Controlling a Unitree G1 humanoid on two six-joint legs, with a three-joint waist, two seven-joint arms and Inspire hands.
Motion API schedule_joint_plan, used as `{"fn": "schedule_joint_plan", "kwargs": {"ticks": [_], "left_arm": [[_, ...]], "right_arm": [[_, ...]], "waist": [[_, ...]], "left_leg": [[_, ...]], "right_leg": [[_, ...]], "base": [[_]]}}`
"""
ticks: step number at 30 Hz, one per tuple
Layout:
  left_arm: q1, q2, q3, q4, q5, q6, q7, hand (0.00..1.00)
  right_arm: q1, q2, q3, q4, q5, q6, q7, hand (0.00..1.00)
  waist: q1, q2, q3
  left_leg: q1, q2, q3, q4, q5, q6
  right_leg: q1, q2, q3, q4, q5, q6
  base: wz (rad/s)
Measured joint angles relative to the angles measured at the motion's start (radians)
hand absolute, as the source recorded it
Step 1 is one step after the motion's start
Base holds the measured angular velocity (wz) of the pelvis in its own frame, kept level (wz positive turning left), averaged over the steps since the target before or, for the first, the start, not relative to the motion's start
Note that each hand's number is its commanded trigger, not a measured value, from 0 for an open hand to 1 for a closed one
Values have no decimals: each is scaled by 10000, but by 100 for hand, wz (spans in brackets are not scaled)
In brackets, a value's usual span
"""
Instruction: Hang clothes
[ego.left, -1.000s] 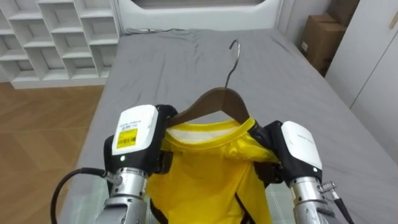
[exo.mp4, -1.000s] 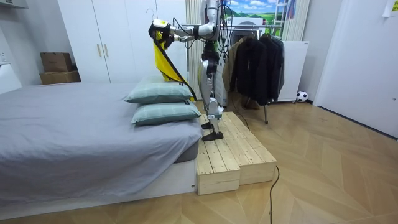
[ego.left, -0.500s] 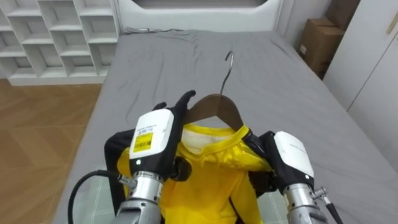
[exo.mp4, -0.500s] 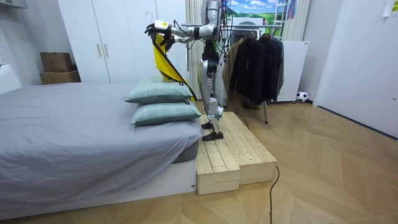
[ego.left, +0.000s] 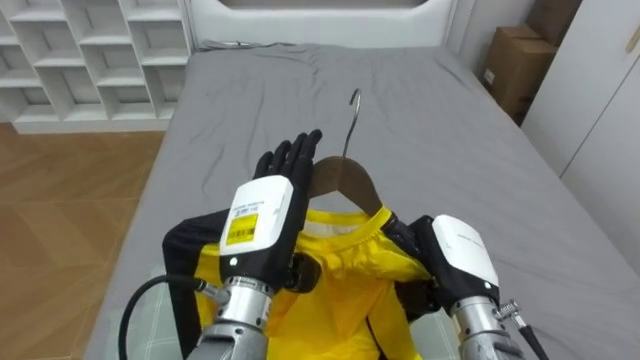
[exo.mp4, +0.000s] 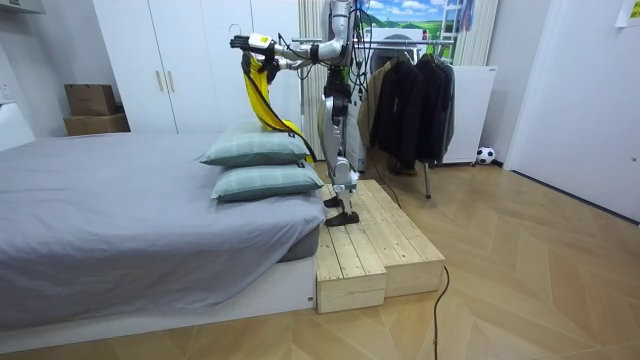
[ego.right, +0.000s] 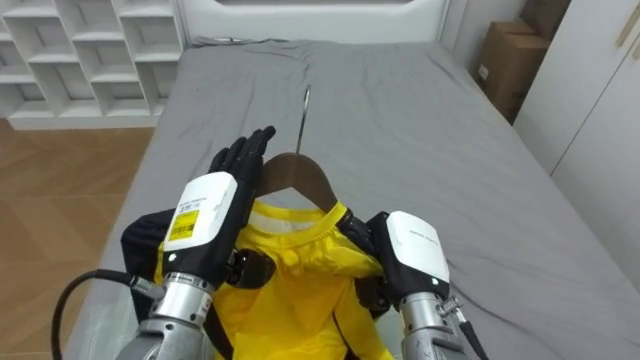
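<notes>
Yellow shirt (ego.left: 345, 280): held up in front of the robot's chest, with the collar sitting over the wooden hanger (ego.left: 345, 178) and the cloth hanging down between the forearms. It is not yet on any rail.

Left hand (ego.left: 265, 210): spread. Its fingers (ego.left: 290, 158) lie straight along the hanger's left shoulder and grip nothing.

Right hand (ego.left: 455, 255): at the shirt's right shoulder, with the finger ends under yellow cloth, so I cannot tell whether they clamp. This side probably carries the load, since the left is free.

Change against one second ago: the left hand was closed at the collar then, partly opened half a second ago, and is flat now. The hook (ego.left: 352, 108) sits further to the view's left and lower, and more of the wooden neck is exposed.

Reading: the left side has let go, either to regrasp or to smooth that shoulder. Dressing the hanger looks nearly done; the carry to a rail remains.

Beyond: grey bed (ego.left: 450, 130), then a white shelf unit (ego.left: 90, 45) and a cardboard box (ego.left: 512, 62).

Room view: the robot stands on a wooden platform (exo.mp4: 380, 250) at the bed's foot by the pillows (exo.mp4: 260, 165), stance unchanged. A rack of dark coats (exo.mp4: 410, 100) is just behind it.
</notes>
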Motion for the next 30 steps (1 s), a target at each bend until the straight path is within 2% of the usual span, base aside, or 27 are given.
{"fn": "schedule_joint_plan", "kwargs": {"ticks": [7, 15, 18, 22, 27, 30], "left_arm": [[26, 334, 9, 0, 12, -127, -108, 0], [40, 332, 140, -1, 6, -324, -122, 0], [39, 382, 169, -1, 8, -473, -95, 0], [38, 405, 560, -16, 6, -784, -81, 0], [38, 451, 967, -323, 3, -892, 18, 0], [38, 455, 1161, -390, 7, -961, 226, 0]], "right_arm": [[1, -26, -20, 0, -317, -19, 0, 100], [0, -138, -538, 0, -601, -73, -6, 100], [1, -304, -739, -1, -602, -134, -34, 100], [0, -593, -1230, -8, -784, -451, -91, 100], [-1, -1054, -1551, -17, -774, -548, -112, 100], [0, -1089, -1818, -32, -776, -552, -119, 100]], "waist": [[-17, 33, 12], [-66, 35, 14], [-65, 36, 13], [-74, 37, 10], [-61, 9, -2], [-49, -20, -6]], "left_leg": [[16, 7, 2, -2, -1, -1], [20, 1, 2, 2, -1, -1], [30, 16, 2, 19, -1, -1], [5, 16, 4, 16, -1, -1], [7, 12, 15, 19, 0, -1], [9, 12, 45, 37, 1, -1]], "right_leg": [[7, 5, -20, 32, 1, 0], [-11, -4, -22, 73, 1, 0], [-24, -1, -39, 127, 0, 0], [-53, -4, -17, 139, 0, 0], [-82, -11, -10, 156, 0, 0], [-80, -20, -7, 159, 0, 0]], "base": [[0], [0], [0], [0], [0], [0]]}}
